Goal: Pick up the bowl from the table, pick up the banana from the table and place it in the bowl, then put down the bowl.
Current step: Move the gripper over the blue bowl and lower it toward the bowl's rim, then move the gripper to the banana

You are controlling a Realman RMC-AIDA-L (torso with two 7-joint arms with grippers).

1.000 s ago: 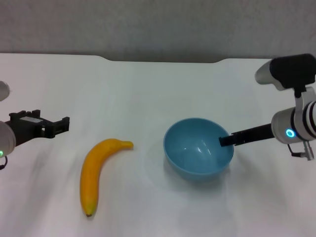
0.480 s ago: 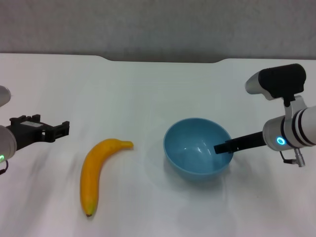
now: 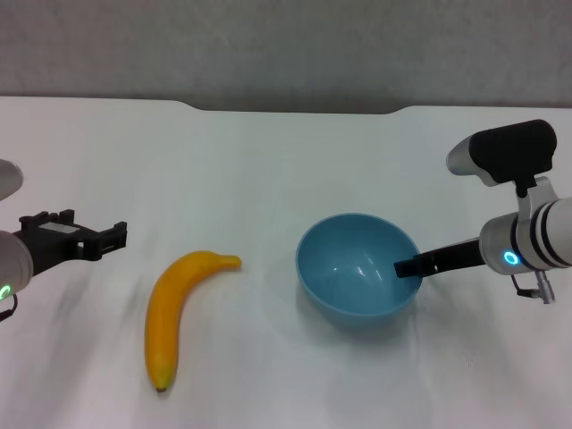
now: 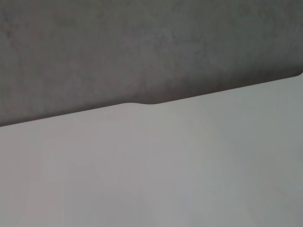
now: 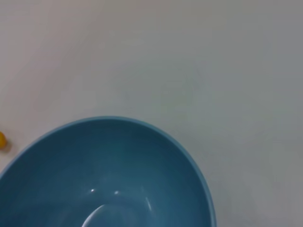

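Note:
The light-blue bowl (image 3: 357, 273) stands upright on the white table (image 3: 268, 161), right of centre. It fills the lower part of the right wrist view (image 5: 109, 179). My right gripper (image 3: 407, 266) reaches from the right over the bowl's right rim, with its black tip just inside the rim. The yellow banana (image 3: 172, 313) lies flat on the table left of the bowl, its stem pointing toward the bowl. A sliver of it shows in the right wrist view (image 5: 2, 140). My left gripper (image 3: 118, 236) is open and empty, hovering left of the banana.
The table's far edge has a shallow notch (image 3: 295, 109) and a grey wall (image 3: 286, 45) stands behind it. The left wrist view shows only bare table (image 4: 189, 170) and the wall (image 4: 142, 47).
The right arm has come down, so its tip now sits lower at the bowl's right rim. The left gripper has sunk slightly. Bowl and banana have not moved.

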